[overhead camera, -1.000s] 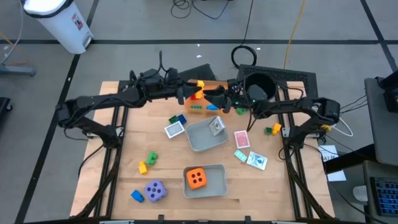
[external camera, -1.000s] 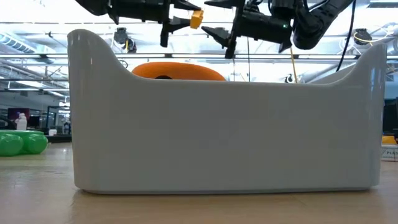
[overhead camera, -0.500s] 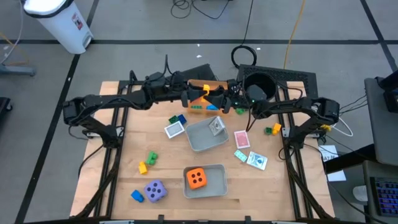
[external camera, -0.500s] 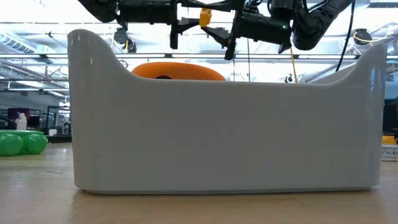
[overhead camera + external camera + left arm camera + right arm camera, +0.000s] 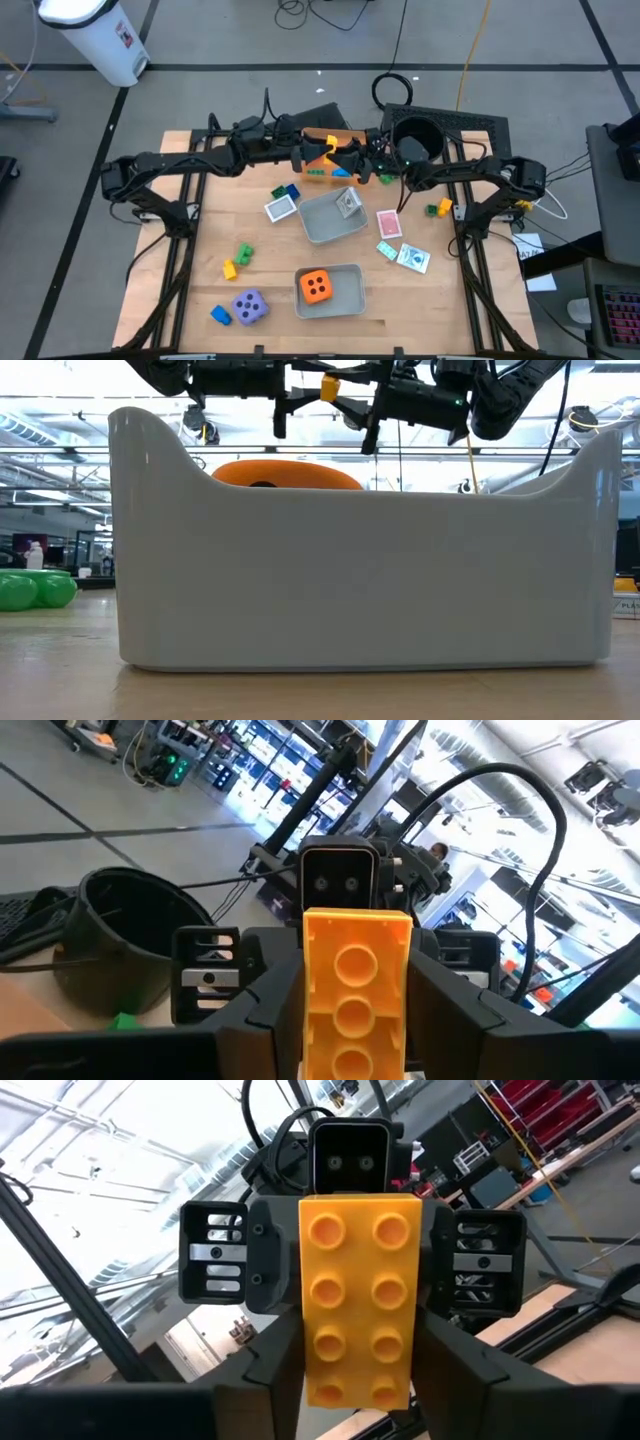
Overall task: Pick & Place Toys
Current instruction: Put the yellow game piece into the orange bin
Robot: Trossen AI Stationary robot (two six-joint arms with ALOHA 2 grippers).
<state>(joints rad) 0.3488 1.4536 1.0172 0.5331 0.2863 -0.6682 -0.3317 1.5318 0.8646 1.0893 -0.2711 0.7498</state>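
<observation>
Yellow plastic brick pinched between two end effectors, upper centre of the high view.

The small yellow studded plastic brick [image 5: 325,148] hangs above the orange tray [image 5: 330,170] at the wooden bench's [image 5: 270,250] far edge. The left end effector [image 5: 313,156] pinches one end of it, while the right end effector [image 5: 338,156] faces it with fingers pressed against the other end. In the low view the brick [image 5: 329,387] sits in the upper middle, well above the opaque grey tray [image 5: 360,575].
</observation>
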